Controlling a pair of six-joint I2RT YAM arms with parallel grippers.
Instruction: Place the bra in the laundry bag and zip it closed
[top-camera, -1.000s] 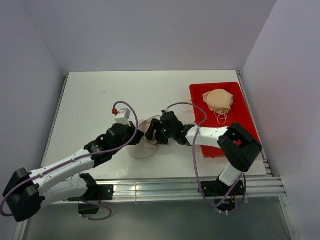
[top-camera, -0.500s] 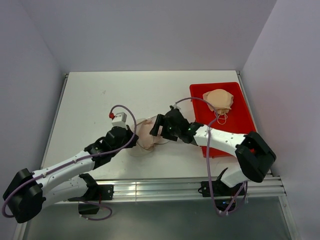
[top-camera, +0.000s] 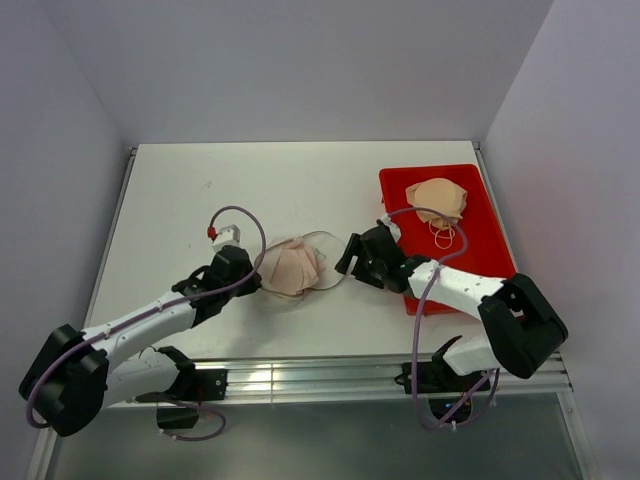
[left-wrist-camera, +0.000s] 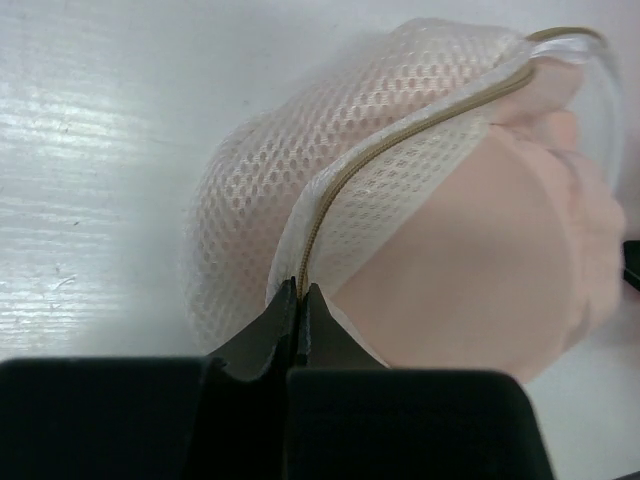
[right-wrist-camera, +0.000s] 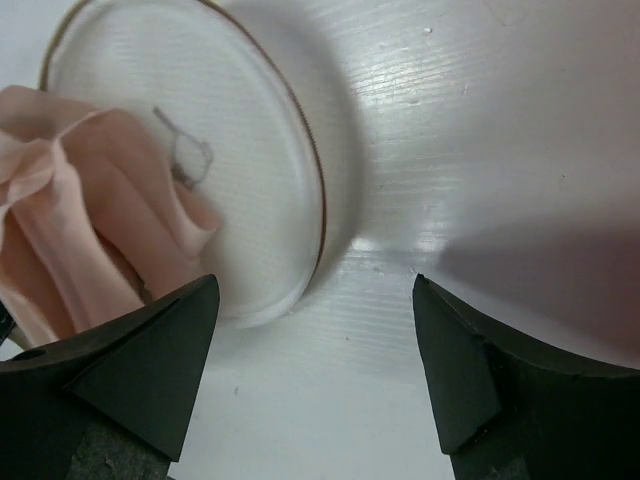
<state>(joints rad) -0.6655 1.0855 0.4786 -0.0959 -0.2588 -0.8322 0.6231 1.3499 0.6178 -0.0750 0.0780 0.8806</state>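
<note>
The bra (left-wrist-camera: 480, 260) is seen partly tucked into the open laundry bag (left-wrist-camera: 290, 170), just ahead of the left gripper (left-wrist-camera: 298, 308), whose jaws are pinched shut on the bag's zipper seam. The right gripper (right-wrist-camera: 312, 290) is held wide and empty, close before the bag's round face. Beyond that arm, a darker bra (top-camera: 437, 200) is seen lying in a red tray (top-camera: 485, 190).
</note>
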